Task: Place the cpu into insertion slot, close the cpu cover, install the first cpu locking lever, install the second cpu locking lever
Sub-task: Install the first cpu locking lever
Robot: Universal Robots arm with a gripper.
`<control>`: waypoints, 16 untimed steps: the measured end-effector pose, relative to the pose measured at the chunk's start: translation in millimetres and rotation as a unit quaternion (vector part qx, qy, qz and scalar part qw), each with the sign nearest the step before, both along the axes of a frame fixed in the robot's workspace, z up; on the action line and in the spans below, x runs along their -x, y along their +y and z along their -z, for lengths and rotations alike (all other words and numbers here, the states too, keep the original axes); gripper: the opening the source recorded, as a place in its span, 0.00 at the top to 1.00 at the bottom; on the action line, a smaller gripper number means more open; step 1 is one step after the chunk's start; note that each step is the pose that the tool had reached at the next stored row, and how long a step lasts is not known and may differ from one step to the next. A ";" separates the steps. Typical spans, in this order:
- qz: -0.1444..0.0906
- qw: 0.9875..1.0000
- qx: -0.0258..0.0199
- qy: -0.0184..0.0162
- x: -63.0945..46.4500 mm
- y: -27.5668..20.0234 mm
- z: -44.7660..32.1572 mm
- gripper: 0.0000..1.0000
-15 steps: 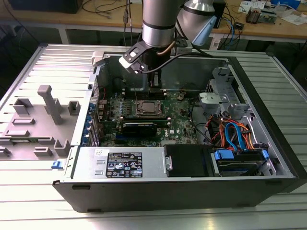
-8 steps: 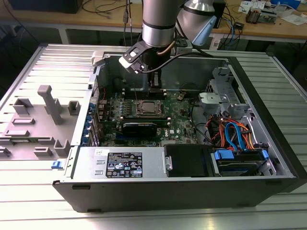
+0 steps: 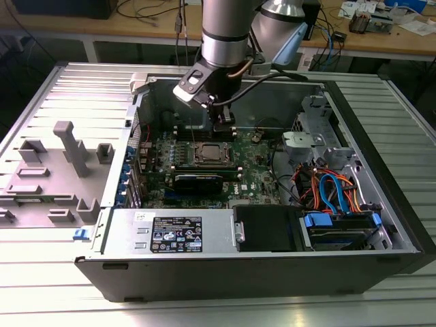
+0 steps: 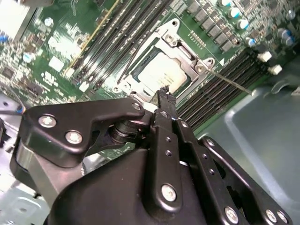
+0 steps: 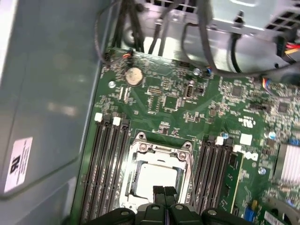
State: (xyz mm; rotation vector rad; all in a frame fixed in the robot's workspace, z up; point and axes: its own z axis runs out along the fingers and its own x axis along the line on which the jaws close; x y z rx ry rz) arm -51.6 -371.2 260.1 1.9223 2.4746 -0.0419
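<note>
Exterior view: the arm reaches down into an open computer case (image 3: 204,272), and its gripper (image 3: 223,122) hangs just above the chip (image 3: 211,154) on the green circuit board (image 3: 255,178). In both wrist views the gripper's (image 4: 164,93) (image 5: 164,191) two fingertips are pressed together with nothing between them, close over the near edge of the slot (image 5: 133,185). The chip (image 4: 161,75) (image 5: 157,178) sits in the slot, and the metal cover (image 4: 187,61) (image 5: 159,152) lies down around it, with the pale top showing through the cut-out. In the second wrist view a thin wire lever (image 4: 229,82) angles out from one corner of the cover across the memory slots (image 4: 220,89).
</note>
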 end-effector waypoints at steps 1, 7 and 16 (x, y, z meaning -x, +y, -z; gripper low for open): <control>-0.010 1.000 0.000 0.000 0.0 0.0 0.0 0.89; -0.080 0.997 0.000 0.000 0.0 0.0 0.5 0.89; -0.215 0.977 0.000 0.000 0.0 0.0 2.8 0.89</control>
